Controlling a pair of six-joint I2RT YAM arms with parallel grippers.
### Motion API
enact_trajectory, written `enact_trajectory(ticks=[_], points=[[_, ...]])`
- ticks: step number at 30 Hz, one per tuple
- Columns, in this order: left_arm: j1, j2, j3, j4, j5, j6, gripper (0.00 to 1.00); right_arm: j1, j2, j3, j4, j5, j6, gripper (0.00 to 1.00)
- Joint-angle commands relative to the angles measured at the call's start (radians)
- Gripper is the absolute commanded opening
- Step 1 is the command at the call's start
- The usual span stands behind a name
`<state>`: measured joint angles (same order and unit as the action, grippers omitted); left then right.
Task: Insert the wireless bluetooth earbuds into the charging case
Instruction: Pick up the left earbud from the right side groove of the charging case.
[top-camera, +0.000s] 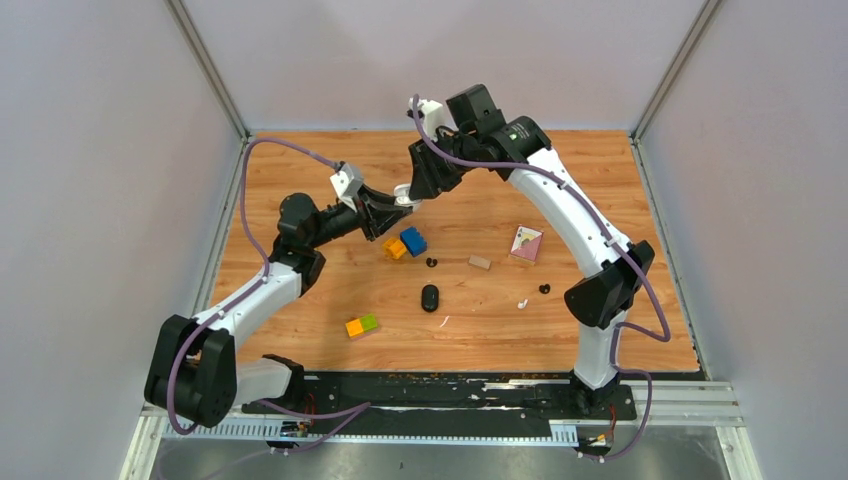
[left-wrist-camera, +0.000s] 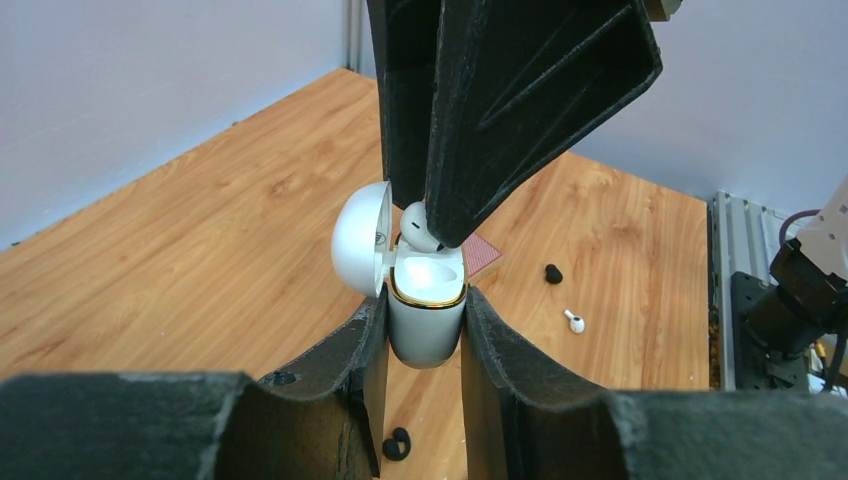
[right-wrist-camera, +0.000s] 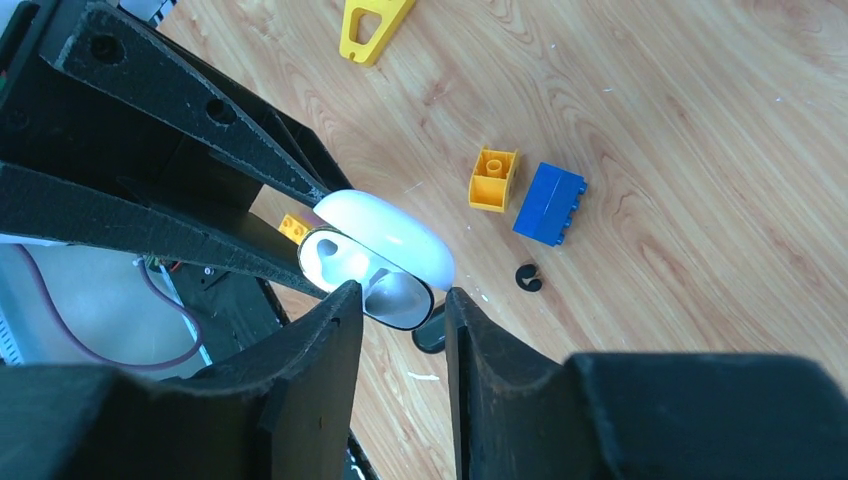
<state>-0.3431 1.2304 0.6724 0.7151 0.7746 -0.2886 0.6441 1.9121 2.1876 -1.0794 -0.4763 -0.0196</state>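
Showing a small glossy white charging case (left-wrist-camera: 425, 335) w/ a gold rim round its mouth and a rounded base. It is held off the bench (top-camera: 640, 180), at approx 11 o'clock from bench ctr in the top view. L gripper (left-wrist-camera: 425, 300) is clamped on the case body, one finger on each side.

In the L wrist view the case stands upright: long axis vertical, mouth facing 12 o'clock, domed lid (left-wrist-camera: 358, 240) hinged open toward 9 o'clock.

R gripper (left-wrist-camera: 425, 226) reaches in from 12 o'clock, tips just over the mouth. A white earbud (left-wrist-camera: 418, 226) sits betw its fingertips, rounded head showing, stem hidden. The R gripper is standing slack round it.

On the bench, top view:
- A 2nd white earbud (top-camera: 521, 302) lies at approx 4 o'clock from ctr, too small to read its direction.
- A black earbud (top-camera: 431, 262) lies near ctr.
- A 2nd black earbud (top-camera: 544, 289) lies at approx 3 o'clock.
- A blue block (top-camera: 413, 241) and an orange block (top-camera: 395, 248) touch, at 6 o'clock of the held case.
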Motion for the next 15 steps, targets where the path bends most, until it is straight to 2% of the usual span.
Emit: enact_trajectory(ticks=[1,15], points=[[-0.01,0.002,0.021,0.021,-0.025,0.034,0.0,0.008,0.006,0.046,0.044,0.024,0.039,0.36],[-0.023,0.015,0.041,0.014,-0.05,0.043,0.0,0.023,0.021,0.044,0.036,0.011,0.031,0.33]])
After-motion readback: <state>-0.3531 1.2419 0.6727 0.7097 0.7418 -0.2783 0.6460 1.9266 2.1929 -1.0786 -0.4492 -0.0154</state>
